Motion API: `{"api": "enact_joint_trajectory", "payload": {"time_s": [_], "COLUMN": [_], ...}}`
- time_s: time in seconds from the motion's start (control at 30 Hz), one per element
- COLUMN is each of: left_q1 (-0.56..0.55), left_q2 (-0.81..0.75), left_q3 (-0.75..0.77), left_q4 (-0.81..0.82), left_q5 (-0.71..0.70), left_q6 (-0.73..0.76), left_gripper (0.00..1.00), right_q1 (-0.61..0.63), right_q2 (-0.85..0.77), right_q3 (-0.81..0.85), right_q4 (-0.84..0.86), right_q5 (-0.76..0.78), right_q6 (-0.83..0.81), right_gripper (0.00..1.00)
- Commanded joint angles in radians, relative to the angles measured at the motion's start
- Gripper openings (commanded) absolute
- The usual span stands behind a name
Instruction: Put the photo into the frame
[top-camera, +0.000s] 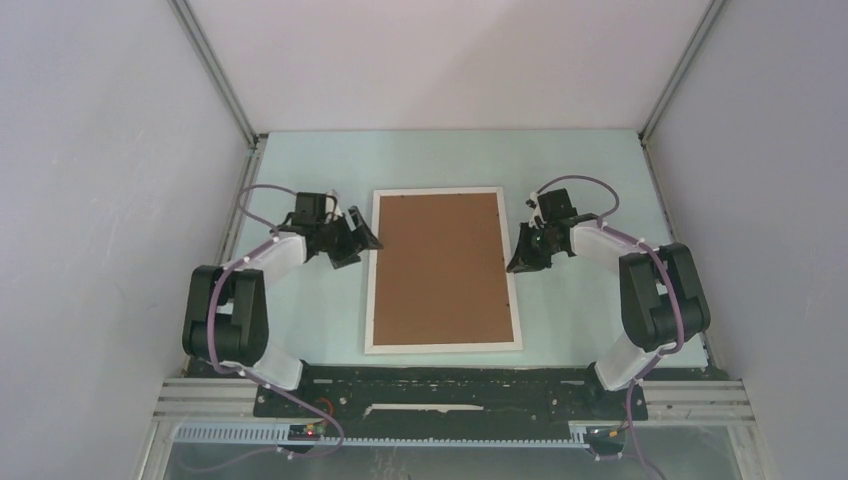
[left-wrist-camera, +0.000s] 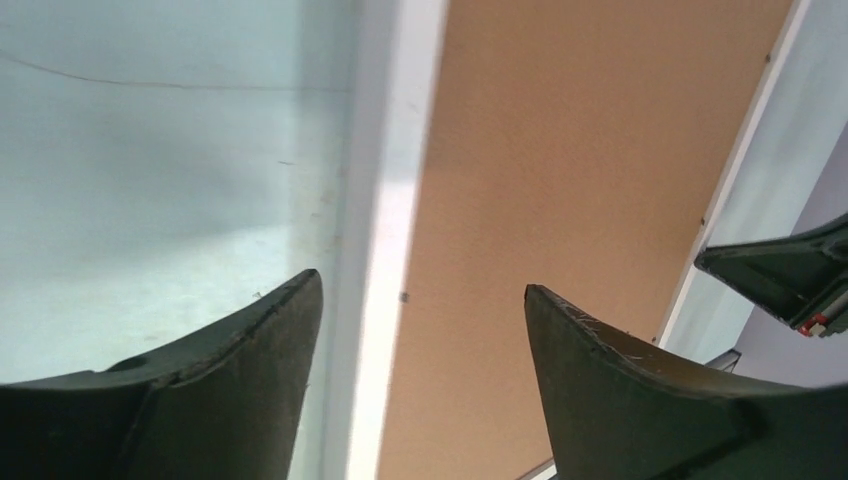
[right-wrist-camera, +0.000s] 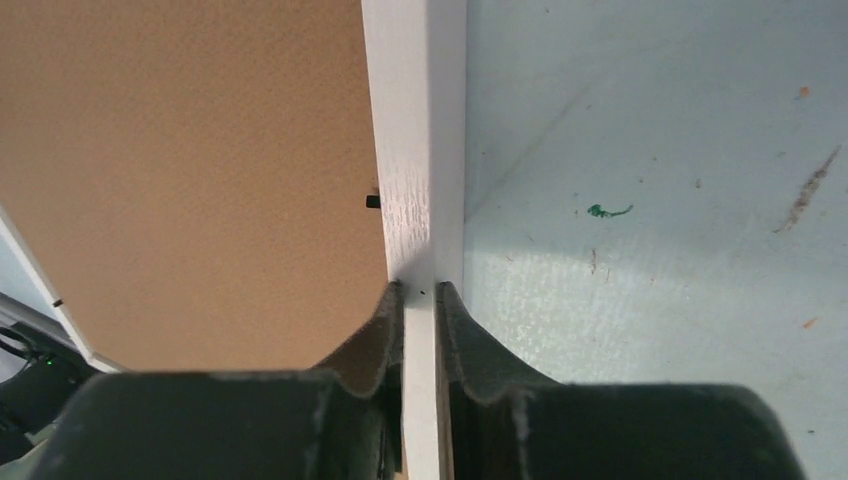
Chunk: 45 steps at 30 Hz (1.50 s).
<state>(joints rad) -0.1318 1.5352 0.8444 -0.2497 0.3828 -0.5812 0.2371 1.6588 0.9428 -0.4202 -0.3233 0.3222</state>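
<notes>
The frame (top-camera: 443, 345) lies flat in the middle of the table, a thin white rectangle with a brown backing board (top-camera: 440, 268) filling it. The photo is hidden. My left gripper (top-camera: 358, 243) hangs at the frame's left rail (left-wrist-camera: 395, 150), open, its fingers astride the rail with the board (left-wrist-camera: 580, 150) under the right one. My right gripper (top-camera: 522, 255) is at the right rail (right-wrist-camera: 415, 150), and in the right wrist view the gripper (right-wrist-camera: 419, 286) is shut on that white rail, one finger on each side. The board (right-wrist-camera: 190, 150) shows left of it.
Pale green table (top-camera: 300, 320) inside a grey-walled enclosure with aluminium posts at the back corners. A small green mark (right-wrist-camera: 608, 210) and reddish scuffs are on the table right of the frame. The right gripper's tip (left-wrist-camera: 770, 275) shows across the frame in the left wrist view.
</notes>
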Motion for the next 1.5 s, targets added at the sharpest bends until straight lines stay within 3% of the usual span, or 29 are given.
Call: {"api": "enact_joint_trajectory", "payload": {"time_s": [0.0, 0.1, 0.3, 0.47, 0.83, 1.47], "left_q1": [0.105, 0.116, 0.111, 0.102, 0.067, -0.020], "left_q2": [0.005, 0.064, 0.108, 0.111, 0.152, 0.191], "left_q3": [0.042, 0.094, 0.089, 0.087, 0.101, 0.127], "left_q4": [-0.069, -0.163, -0.150, -0.148, -0.119, -0.172], "left_q5": [0.091, 0.104, 0.110, 0.092, 0.055, -0.077], "left_q6": [0.097, 0.168, 0.178, 0.179, 0.149, 0.161], "left_gripper": [0.76, 0.69, 0.50, 0.44, 0.49, 0.47], "right_q1": [-0.030, -0.035, -0.033, -0.018, 0.011, 0.038], "right_q2": [0.016, 0.022, 0.019, 0.022, 0.036, 0.041], "right_q3": [-0.039, -0.036, -0.036, -0.026, -0.010, -0.001], "right_q4": [-0.040, -0.039, -0.037, -0.039, -0.053, -0.063], "right_q5": [0.050, 0.035, 0.018, 0.025, 0.035, 0.053], "right_q6": [-0.020, -0.029, -0.039, -0.042, -0.051, -0.056], "right_gripper": [0.08, 0.08, 0.07, 0.07, 0.05, 0.00]}}
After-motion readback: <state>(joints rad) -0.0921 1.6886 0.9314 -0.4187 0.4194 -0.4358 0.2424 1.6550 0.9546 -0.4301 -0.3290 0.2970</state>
